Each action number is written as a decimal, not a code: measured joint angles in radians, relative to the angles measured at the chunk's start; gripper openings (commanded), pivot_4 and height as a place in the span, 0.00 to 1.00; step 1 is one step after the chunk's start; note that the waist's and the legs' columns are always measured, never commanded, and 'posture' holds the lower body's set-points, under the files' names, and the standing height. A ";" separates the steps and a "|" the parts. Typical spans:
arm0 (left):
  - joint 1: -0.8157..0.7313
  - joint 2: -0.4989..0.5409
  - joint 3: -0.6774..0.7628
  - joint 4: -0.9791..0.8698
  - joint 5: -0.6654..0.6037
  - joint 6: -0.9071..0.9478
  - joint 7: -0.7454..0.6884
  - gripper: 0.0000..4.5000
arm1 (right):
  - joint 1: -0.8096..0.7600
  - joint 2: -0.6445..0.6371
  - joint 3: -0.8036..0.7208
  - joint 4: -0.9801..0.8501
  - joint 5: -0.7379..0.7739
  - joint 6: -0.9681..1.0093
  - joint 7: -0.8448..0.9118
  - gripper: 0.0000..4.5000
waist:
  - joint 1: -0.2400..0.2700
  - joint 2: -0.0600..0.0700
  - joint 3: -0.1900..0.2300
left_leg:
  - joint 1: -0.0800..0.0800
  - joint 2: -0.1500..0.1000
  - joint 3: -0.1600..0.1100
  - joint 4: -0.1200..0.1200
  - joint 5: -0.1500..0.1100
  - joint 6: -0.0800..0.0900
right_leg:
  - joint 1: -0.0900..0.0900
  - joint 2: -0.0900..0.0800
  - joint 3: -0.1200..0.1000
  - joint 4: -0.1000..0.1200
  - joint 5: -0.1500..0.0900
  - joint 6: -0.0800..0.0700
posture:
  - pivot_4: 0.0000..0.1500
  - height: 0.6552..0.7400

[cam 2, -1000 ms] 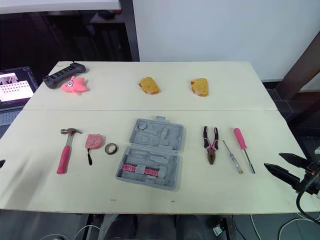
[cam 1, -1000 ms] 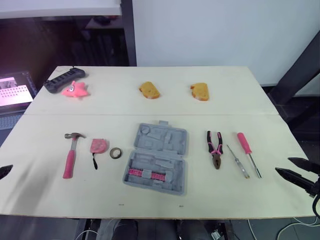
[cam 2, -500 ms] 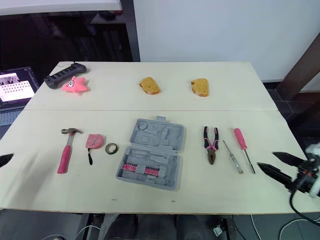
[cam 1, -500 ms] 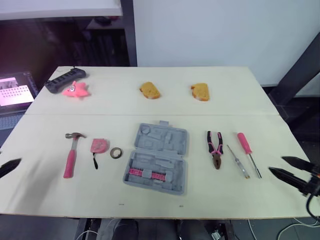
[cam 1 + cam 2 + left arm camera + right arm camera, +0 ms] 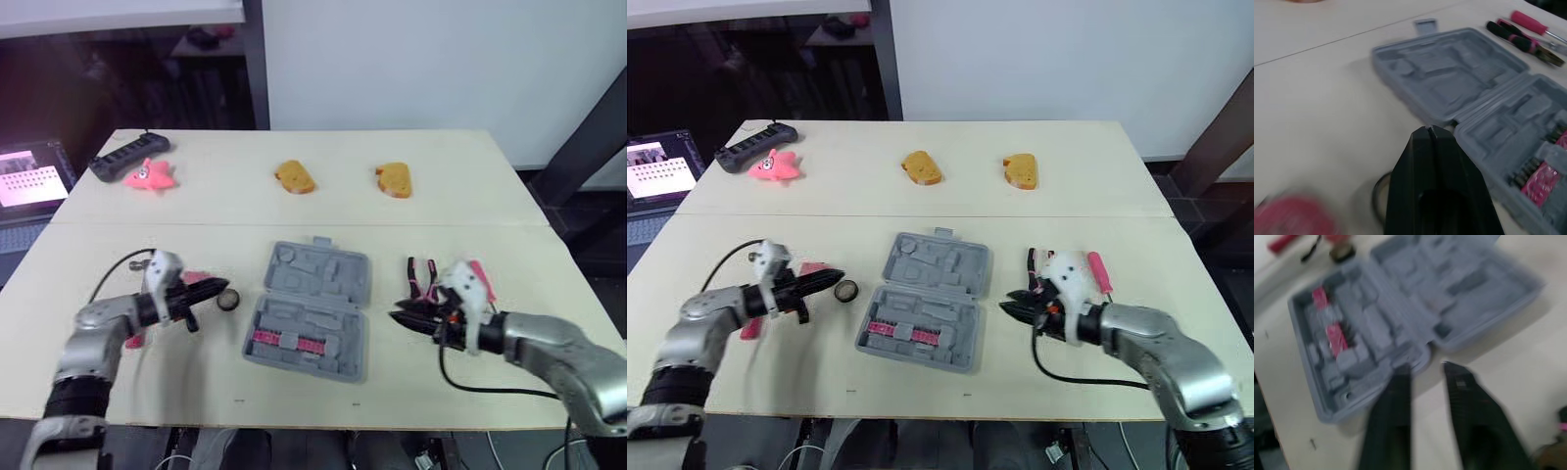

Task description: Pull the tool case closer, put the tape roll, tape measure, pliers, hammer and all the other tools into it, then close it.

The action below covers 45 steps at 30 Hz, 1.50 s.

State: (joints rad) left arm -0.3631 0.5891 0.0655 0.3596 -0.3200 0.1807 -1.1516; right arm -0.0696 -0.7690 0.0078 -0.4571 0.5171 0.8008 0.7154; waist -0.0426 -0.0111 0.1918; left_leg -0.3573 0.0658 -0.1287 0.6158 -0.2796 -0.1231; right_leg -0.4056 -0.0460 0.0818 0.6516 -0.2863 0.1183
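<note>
The open tool case (image 5: 309, 311) lies flat with bare table (image 5: 294, 392) between its near edge and the table's front edge. Left of the case, the left gripper (image 5: 217, 289), fingers pressed together and empty, sits beside the tape roll (image 5: 228, 300). Right of the case, the right gripper (image 5: 400, 317), fingers slightly apart and empty, points at its side, with the pliers (image 5: 421, 274) just beyond.

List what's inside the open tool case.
The tool case holds a pink bit strip in its near half; the other moulded recesses look empty. Nothing covers its inside.
</note>
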 measured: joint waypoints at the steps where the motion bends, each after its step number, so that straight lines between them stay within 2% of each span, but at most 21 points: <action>1: -0.030 0.000 -0.028 0.003 0.022 -0.004 -0.003 0.00 | -0.016 0.002 0.031 0.009 -0.018 0.002 -0.008 0.01 | -0.001 0.000 0.000 | 0.000 0.000 0.000 0.000 0.000 0.000 | 0.000 0.000 0.000 0.000 0.000 0.000 | 1.00 1.00; 10: -0.228 0.003 -0.240 0.207 0.225 -0.086 -0.056 0.00 | -0.168 0.052 0.226 0.113 -0.200 0.093 -0.130 0.01 | -0.002 0.000 0.000 | -0.001 0.000 0.000 0.000 0.000 0.000 | -0.001 0.000 0.000 0.000 0.000 0.000 | 1.00 1.00; 18: -0.289 0.003 -0.281 0.291 0.309 -0.104 -0.061 0.00 | -0.216 0.126 0.304 0.145 -0.262 0.165 -0.172 0.01 | -0.003 0.000 0.000 | -0.001 0.000 -0.001 0.000 0.000 0.000 | -0.001 0.000 0.000 0.000 0.000 0.000 | 1.00 1.00; 25: -0.294 -0.044 -0.321 0.298 0.352 -0.122 -0.046 0.00 | -0.267 0.183 0.340 0.176 -0.305 0.189 -0.187 0.01 | -0.003 0.000 0.000 | -0.001 0.000 -0.001 0.000 0.000 0.000 | -0.001 0.000 -0.001 0.000 0.000 0.000 | 1.00 1.00; 34: -0.205 -0.035 -0.316 0.170 0.365 -0.121 -0.025 0.00 | -0.287 0.199 0.368 0.153 -0.328 0.242 -0.180 0.01 | -0.003 0.001 -0.001 | 0.000 0.000 -0.002 -0.001 0.000 0.000 | -0.001 0.000 -0.001 0.001 0.000 0.000 | 1.00 1.00; 41: -0.075 0.010 -0.283 0.006 0.338 -0.067 -0.027 0.00 | -0.262 0.189 0.404 0.072 -0.328 0.301 -0.171 0.01 | -0.008 0.001 -0.001 | 0.001 0.000 -0.002 -0.001 0.000 0.001 | 0.000 0.000 -0.001 0.001 0.000 0.000 | 1.00 1.00; 45: 0.057 0.071 -0.251 -0.141 0.296 -0.010 -0.030 0.00 | -0.233 0.174 0.447 -0.001 -0.324 0.327 -0.146 0.01 | -0.022 0.001 -0.001 | 0.001 0.000 -0.002 -0.002 -0.001 0.002 | -0.001 0.000 -0.001 0.001 0.000 0.000 | 1.00 1.00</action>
State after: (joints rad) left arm -0.3057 0.6604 -0.1854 0.2186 -0.0236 0.1706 -1.1815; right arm -0.3027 -0.5949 0.4549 -0.4578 0.1931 1.1281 0.5692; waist -0.0649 -0.0103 0.1906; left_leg -0.3562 0.0660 -0.1306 0.6138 -0.2806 -0.1210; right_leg -0.4062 -0.0456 0.0812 0.6527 -0.2865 0.1181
